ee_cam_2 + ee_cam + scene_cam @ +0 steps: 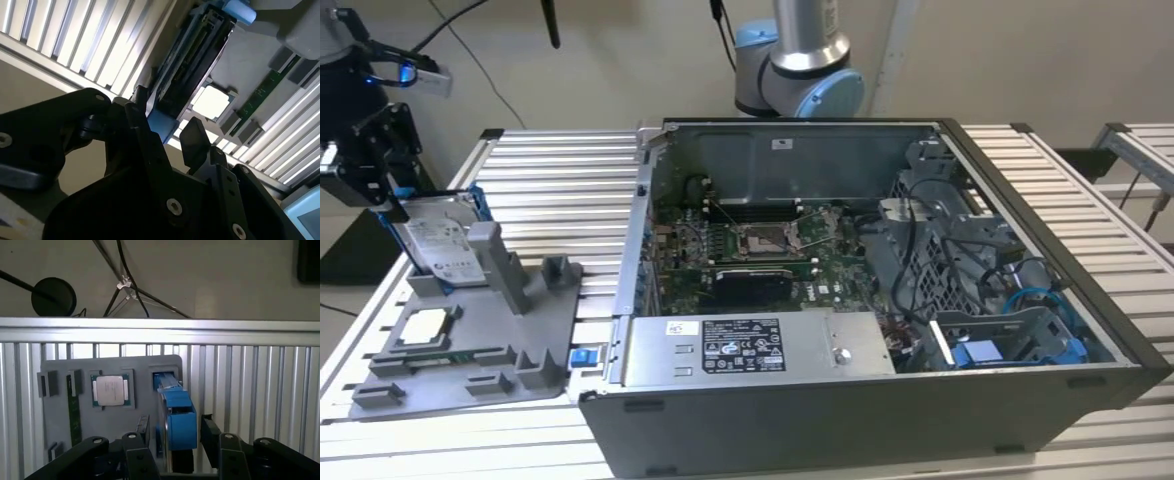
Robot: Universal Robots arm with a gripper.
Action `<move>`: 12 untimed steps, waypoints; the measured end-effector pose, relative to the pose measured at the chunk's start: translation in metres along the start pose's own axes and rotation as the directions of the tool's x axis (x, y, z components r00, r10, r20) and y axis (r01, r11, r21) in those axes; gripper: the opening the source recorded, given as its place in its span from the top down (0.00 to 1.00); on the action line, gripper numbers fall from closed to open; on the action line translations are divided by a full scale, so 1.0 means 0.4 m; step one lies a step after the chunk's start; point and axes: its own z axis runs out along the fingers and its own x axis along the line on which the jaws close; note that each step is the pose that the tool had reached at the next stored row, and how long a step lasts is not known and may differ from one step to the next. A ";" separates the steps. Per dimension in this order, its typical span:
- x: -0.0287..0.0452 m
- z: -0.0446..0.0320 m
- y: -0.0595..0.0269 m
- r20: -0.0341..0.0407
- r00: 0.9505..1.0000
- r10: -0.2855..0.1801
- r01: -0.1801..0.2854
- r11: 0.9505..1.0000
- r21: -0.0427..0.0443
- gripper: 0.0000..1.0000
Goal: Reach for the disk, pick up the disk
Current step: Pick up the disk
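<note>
Jaws released, straddling silver-grey rectangular disk (179, 424) in blue plastic frame; disk stands on edge between them.

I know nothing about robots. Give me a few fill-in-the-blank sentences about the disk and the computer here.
1. The disk stands on edge in a bright ____ frame.
2. In the first wrist view, the pincer has its jaws ____, one on each side of the disk.
3. The CPU chip lies ____ on the grey tray.
4. The open computer case sits on the exterior view's ____ of the tray.
Missing words: blue; open; flat; right.
</note>
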 end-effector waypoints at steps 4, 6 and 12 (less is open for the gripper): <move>0.000 0.001 0.000 0.000 1.000 0.000 0.000 1.000 0.000 0.00; 0.000 0.001 0.000 0.000 1.000 0.000 0.000 1.000 0.000 0.00; 0.000 0.008 0.000 0.000 1.000 0.000 0.000 1.000 0.000 0.00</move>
